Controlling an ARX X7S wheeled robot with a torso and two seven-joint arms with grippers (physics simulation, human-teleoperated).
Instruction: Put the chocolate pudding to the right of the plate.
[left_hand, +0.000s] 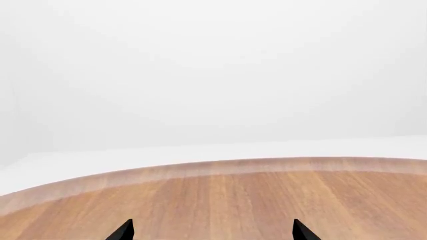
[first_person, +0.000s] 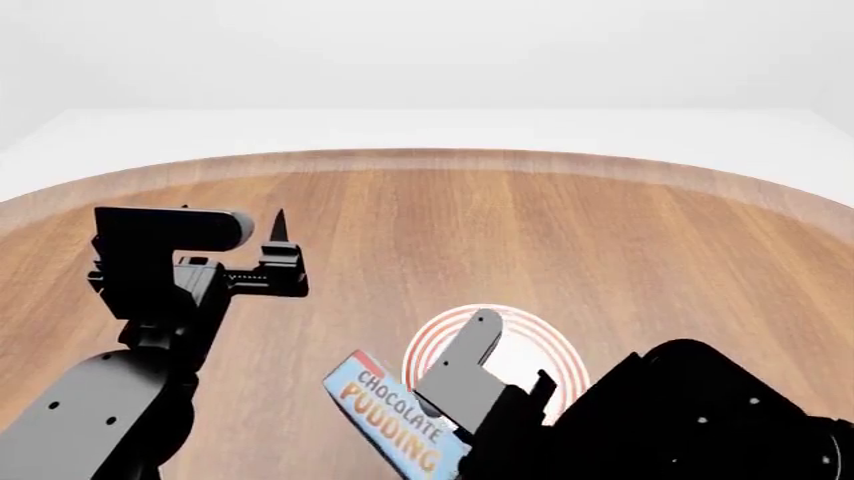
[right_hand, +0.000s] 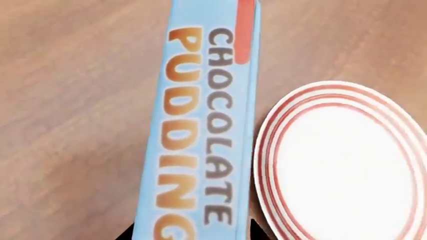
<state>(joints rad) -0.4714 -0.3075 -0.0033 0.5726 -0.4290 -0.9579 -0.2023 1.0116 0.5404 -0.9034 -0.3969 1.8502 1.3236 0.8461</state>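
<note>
Beside the plate (first_person: 554, 345), the right pincer (right_hand: 190, 235) grips the chocolate pudding (right_hand: 200, 125).
Its fingers straddle the carton's end; the left pincer (left_hand: 212, 231) hangs wide open, empty, above the bench (first_person: 534, 230).

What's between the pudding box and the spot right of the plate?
The plate itself. The chocolate pudding sits at the plate's left, at the right gripper, so it must cross over or around the plate. The visible table beyond the plate shows only bare wood; the right arm hides the near-right area.
</note>
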